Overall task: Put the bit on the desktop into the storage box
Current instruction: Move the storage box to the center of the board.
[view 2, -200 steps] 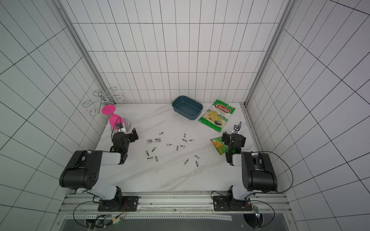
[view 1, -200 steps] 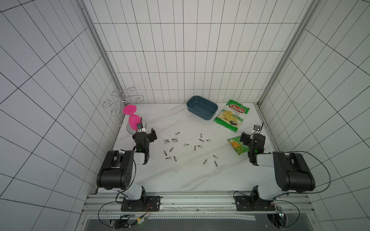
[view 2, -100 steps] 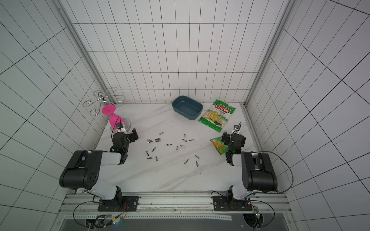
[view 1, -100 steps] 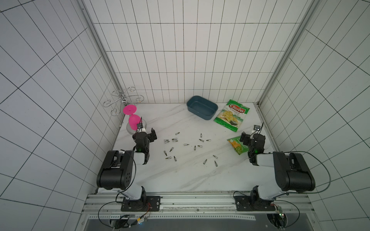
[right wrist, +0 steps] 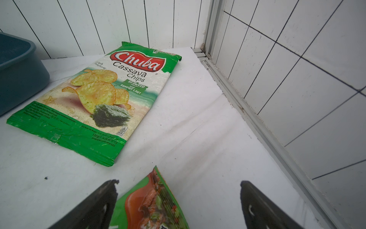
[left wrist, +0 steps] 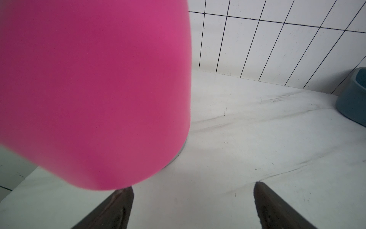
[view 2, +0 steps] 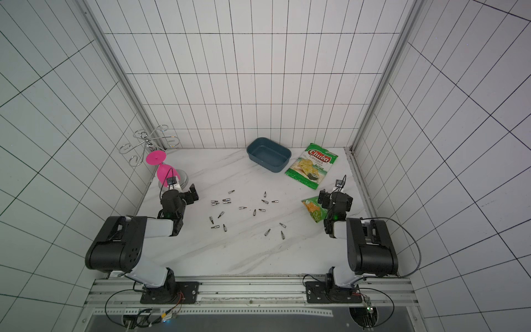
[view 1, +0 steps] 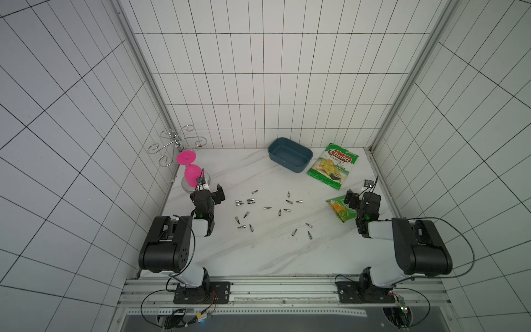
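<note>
Several small metal bits [view 1: 267,207] [view 2: 242,207] lie scattered over the middle of the white marble desktop [view 1: 258,253]. The dark teal storage box [view 1: 290,154] [view 2: 268,154] stands empty at the back, and its edge shows in the wrist views [left wrist: 352,99] [right wrist: 17,71]. My left gripper [view 1: 209,192] [left wrist: 193,190] rests open at the left, beside a pink goblet, with nothing between its fingers. My right gripper [view 1: 360,195] [right wrist: 179,184] is open at the right, low over a corner of a small snack bag. No bit shows in either wrist view.
An upside-down pink goblet [view 1: 191,172] [left wrist: 89,89] hangs from a wire rack [view 1: 175,142] at the back left. A green Chuba chip bag [view 1: 333,166] [right wrist: 99,99] lies right of the box. A small green snack bag [view 1: 340,208] [right wrist: 150,204] lies by the right gripper. Tiled walls enclose three sides.
</note>
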